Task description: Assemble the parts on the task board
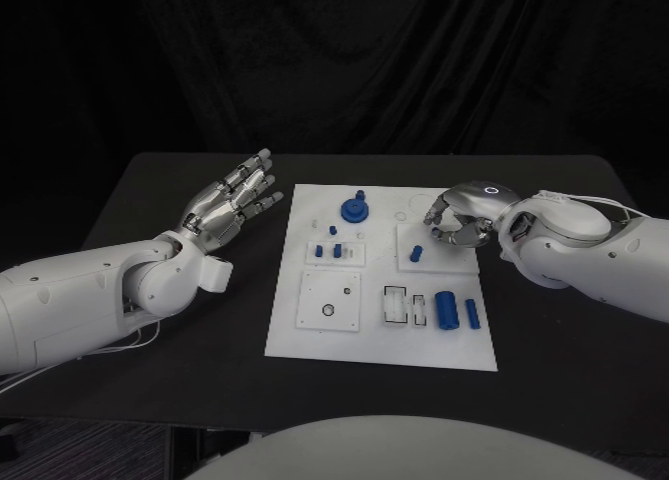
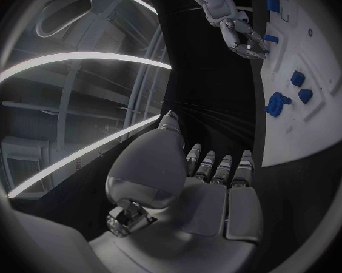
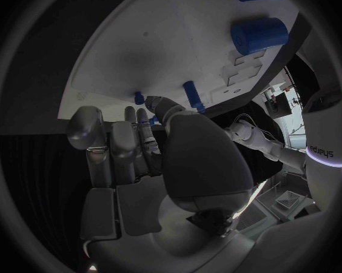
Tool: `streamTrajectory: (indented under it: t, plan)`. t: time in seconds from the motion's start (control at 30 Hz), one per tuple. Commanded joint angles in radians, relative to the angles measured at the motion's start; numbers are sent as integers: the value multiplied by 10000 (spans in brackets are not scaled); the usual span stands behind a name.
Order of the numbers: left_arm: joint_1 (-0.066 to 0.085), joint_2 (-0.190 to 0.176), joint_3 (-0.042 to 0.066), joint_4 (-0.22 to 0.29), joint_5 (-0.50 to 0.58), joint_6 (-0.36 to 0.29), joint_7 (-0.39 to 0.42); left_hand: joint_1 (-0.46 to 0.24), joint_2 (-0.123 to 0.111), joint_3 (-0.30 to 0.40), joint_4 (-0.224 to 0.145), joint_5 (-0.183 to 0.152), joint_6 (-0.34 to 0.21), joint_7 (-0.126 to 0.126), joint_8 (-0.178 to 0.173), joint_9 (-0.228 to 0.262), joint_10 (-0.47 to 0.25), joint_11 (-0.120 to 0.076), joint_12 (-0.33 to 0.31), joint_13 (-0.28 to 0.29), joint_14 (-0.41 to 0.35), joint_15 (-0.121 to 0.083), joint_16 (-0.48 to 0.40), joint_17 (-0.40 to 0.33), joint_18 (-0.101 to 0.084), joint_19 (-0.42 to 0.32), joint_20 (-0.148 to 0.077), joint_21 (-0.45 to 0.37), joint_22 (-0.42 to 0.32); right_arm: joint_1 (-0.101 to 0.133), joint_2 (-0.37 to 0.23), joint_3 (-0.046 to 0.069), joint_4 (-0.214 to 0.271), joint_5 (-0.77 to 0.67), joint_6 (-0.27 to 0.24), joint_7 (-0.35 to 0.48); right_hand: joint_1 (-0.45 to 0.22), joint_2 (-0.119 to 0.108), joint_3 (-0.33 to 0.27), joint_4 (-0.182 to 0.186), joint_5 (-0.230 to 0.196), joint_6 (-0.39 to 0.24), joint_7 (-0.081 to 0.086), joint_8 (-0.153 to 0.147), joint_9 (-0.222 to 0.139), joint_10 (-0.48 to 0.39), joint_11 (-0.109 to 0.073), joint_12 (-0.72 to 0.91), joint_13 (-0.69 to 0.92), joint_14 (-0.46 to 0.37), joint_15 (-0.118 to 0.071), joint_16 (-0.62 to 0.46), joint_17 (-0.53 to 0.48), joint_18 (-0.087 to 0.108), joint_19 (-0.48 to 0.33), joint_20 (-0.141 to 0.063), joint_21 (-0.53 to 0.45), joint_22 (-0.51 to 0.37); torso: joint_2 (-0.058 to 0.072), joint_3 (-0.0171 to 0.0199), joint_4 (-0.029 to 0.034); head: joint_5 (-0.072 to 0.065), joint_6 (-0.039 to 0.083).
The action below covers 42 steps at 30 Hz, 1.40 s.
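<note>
The white task board (image 1: 380,345) lies mid-table. On it are a blue round knob (image 1: 356,209), small blue pegs (image 1: 328,250), a single peg (image 1: 416,253), a thick blue cylinder (image 1: 447,310) and a slim blue bar (image 1: 471,313). My right hand (image 1: 457,222) hovers over the board's far right part with its fingers curled in. I see a small blue piece between them, at the thumb tip, and the single peg (image 3: 192,96) stands just past the fingertips. My left hand (image 1: 233,205) is flat with its fingers apart, off the board's left edge, holding nothing. The left wrist view shows the right hand (image 2: 243,36) and the knob (image 2: 277,103).
Two white slotted blocks (image 1: 406,305) and a round socket (image 1: 330,309) sit on the board's near half. The black table (image 1: 565,330) has bare surface on both sides of the board. In the right wrist view the cylinder (image 3: 259,33) lies farther out on the board.
</note>
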Motion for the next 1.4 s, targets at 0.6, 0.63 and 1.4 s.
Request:
streamTrajectory:
  t: [0.6,0.63,1.4]
  plan:
    - [-97,52,8,-74,-64,332,686,498,40,81,-13,423,4,128,-48,0,0,171,3,12,115,305,15,28,171,196,285,114,250,-180,106,7,-324,-65,63,129,140,77,234,-329,284,460,-11,456,489,347,-85,245,75,38,-162,74,6,-29,49,-129,136,1232,-2,4,16,-9,-2]
    - [-103,53,8,-77,-65,337,675,518,43,85,-16,446,0,129,-49,0,-2,172,2,11,118,312,16,29,171,202,291,117,258,-181,106,7,-326,-65,59,125,140,80,235,-341,287,462,-9,467,506,360,-92,263,86,39,-169,74,5,-31,51,-133,142,1233,-5,3,9,-2,-2]
    - [-232,107,8,-188,-66,476,428,1060,191,224,-117,1233,140,349,-28,18,-8,217,0,12,168,407,37,43,139,306,341,158,292,-196,88,8,-341,-65,-653,453,401,520,251,-1141,334,510,-12,1751,2039,1046,-454,1381,797,298,-485,223,252,-134,311,-439,793,1374,-1,-1,7,72,-2]
